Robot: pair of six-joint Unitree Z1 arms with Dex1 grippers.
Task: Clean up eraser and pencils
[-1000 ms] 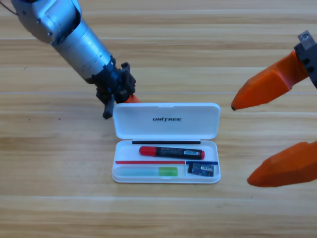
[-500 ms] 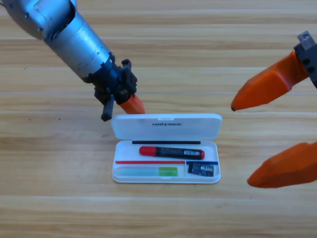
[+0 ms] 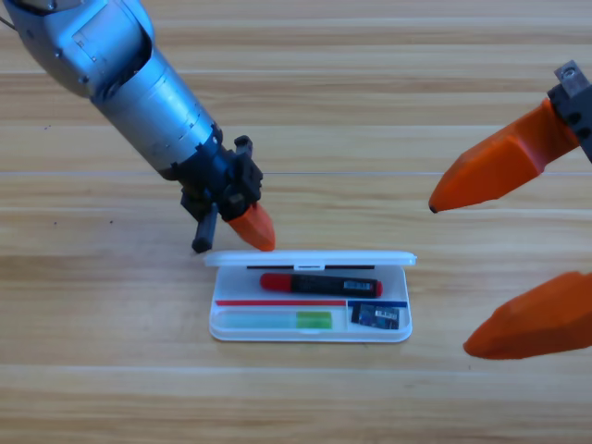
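The white case [image 3: 218, 329] lies open at the table's middle. Its lid [image 3: 310, 258] stands nearly upright and shows edge-on. Inside, the black pencil with red cap and red end [image 3: 319, 283] lies along the back. The pale green pencil [image 3: 276, 320] lies at the front left, and the dark eraser [image 3: 376, 316] is in the front right corner. My left gripper [image 3: 252, 228] is shut, its orange tip against the lid's back edge near the left end. My right gripper [image 3: 450, 276] waits open at the right edge, holding nothing.
The left arm's grey body [image 3: 139, 83] slants in from the upper left corner. Wooden table [image 3: 305, 398] surrounds the case on every side.
The left gripper has moved toward the case and pushed the lid from leaning back open to nearly upright. The right gripper has stayed where it was.
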